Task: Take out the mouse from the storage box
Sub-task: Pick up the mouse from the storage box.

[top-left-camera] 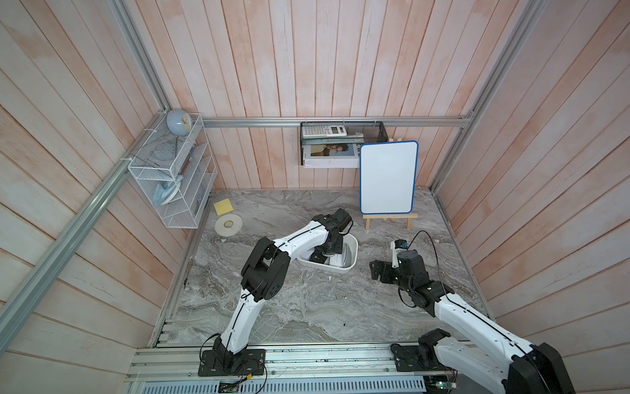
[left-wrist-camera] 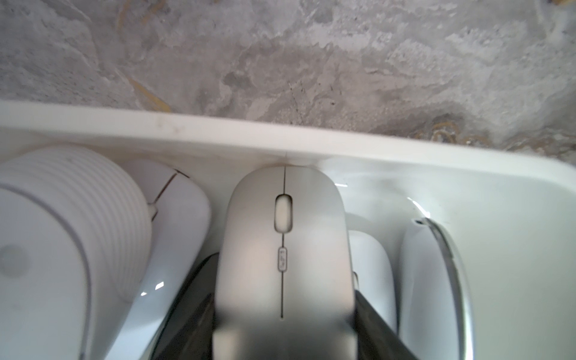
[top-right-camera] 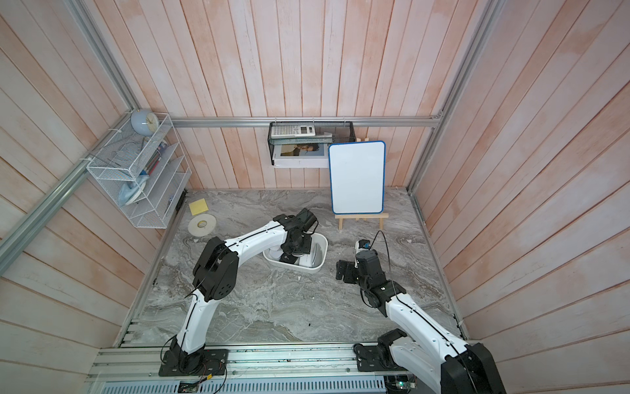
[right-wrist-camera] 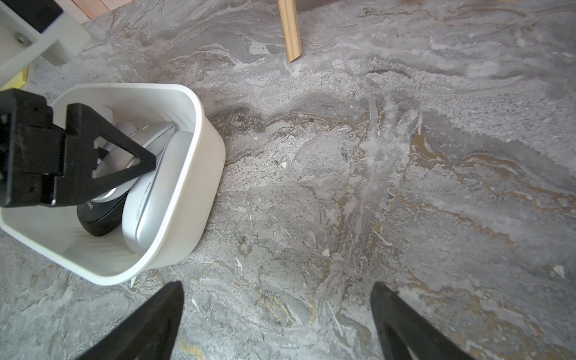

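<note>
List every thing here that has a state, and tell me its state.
storage box: upright, holding several mice.
grey mouse: in the box, between the left fingers.
left gripper: down inside the box, contact unclear.
right gripper: open, empty, apart from the box.
whiteboard: upright on its easel, blank.

Soft, even light fills both top views. The tabletop (top-left-camera: 306,307) carries only faint shadows under my arms, and the wide lens bends the wall planks (top-left-camera: 306,68) towards the edges. My left wrist view is bright but soft: the grey mouse (left-wrist-camera: 285,218) blurs towards the camera, my left gripper (left-wrist-camera: 285,280) is a dark smear either side of it, and small glints sit on a glossy white mouse (left-wrist-camera: 174,249). In my right wrist view the tabletop is sharp. A faint shadow hugs the storage box (right-wrist-camera: 199,174), and my right gripper (right-wrist-camera: 277,285) is out of focus.
</note>
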`<act>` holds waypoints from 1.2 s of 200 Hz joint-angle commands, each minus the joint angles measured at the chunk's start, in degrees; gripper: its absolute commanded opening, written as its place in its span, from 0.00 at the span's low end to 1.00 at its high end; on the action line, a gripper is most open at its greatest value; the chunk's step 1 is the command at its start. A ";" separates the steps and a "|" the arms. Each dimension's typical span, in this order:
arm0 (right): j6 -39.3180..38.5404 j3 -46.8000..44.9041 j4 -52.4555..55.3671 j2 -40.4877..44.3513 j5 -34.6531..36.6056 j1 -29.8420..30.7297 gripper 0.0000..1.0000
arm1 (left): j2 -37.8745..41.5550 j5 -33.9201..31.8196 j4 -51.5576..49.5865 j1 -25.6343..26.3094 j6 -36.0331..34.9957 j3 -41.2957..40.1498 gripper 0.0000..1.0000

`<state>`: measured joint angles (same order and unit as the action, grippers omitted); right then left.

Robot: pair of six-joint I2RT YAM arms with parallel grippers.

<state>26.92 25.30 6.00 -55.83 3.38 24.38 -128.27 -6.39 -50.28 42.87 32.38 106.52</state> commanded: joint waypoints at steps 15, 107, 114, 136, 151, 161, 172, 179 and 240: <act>-0.34 0.59 -0.46 -0.24 0.36 0.23 0.98 | 3.58 -1.92 1.41 0.89 -0.45 -0.25 0.58; 0.41 0.30 -0.74 -0.50 0.25 0.23 0.98 | 14.75 -0.25 3.60 1.44 0.85 -11.01 0.58; 0.50 0.32 -0.87 -0.46 0.19 0.26 0.97 | 15.74 -0.37 3.69 1.43 0.84 -11.84 0.58; 0.90 0.35 -0.74 -0.57 0.10 0.23 0.98 | 18.55 0.00 3.78 0.52 0.86 -14.43 0.58; 1.20 0.19 -0.65 -0.52 -0.02 0.23 0.98 | 20.77 0.17 4.21 -0.79 1.02 -16.67 0.58; 1.23 0.26 -0.61 -0.53 0.10 0.23 0.97 | 22.35 0.20 4.69 -1.73 1.02 -18.21 0.58; 1.30 0.27 -0.53 -0.46 0.14 0.23 0.97 | 24.04 0.02 4.93 -3.01 1.02 -19.79 0.58; 1.30 0.32 -0.40 -0.37 0.19 0.28 0.98 | 24.88 0.05 5.08 -3.90 0.94 -20.83 0.58; 1.39 0.63 0.07 -0.51 0.38 0.23 0.97 | 33.08 -0.87 6.29 -13.26 0.16 -30.03 0.58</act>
<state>27.62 25.30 6.00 -56.16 3.38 24.38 -97.89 -6.28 -45.58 32.51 32.77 79.26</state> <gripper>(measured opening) 0.976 0.626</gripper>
